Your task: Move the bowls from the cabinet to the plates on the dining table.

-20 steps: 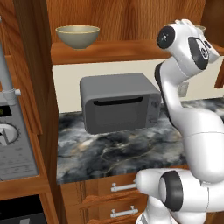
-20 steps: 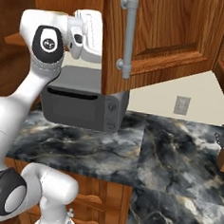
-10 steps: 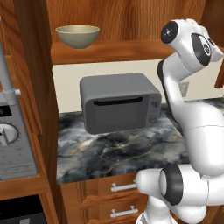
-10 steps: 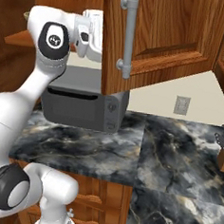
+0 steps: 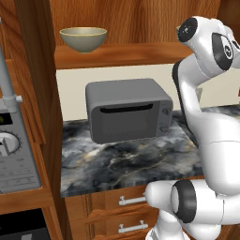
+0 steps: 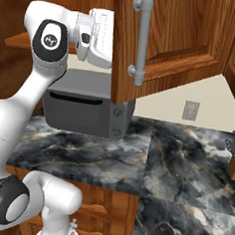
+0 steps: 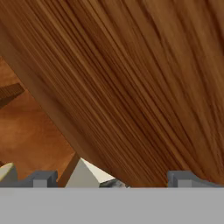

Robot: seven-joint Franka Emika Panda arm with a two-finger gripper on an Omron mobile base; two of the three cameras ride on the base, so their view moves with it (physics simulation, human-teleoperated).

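Round grey-olive bowl (image 5: 84, 39), pale rim, sits on wooden cabinet (image 5: 136, 18) shelf above boxy grey toaster oven (image 5: 127, 109) on veined marbled desk (image 5: 122, 161). Fingers (image 7: 180, 178) spread wide, empty, near grainy door.

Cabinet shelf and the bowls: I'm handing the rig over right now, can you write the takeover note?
Tool: open, empty, up in front of the reddish-brown wooden wall cabinet, facing wood grain at close range.
Bowls: one small round grey-olive bowl with a pale rim sits upright on the cabinet's wooden shelf, left of the arm, above the grey toaster oven. A second bowl cannot be made out; the arm covers the right end of the shelf.
Done: cabinet door stands open.
Left: grasp each bowl, then drive to the dining table and set one on each plate.
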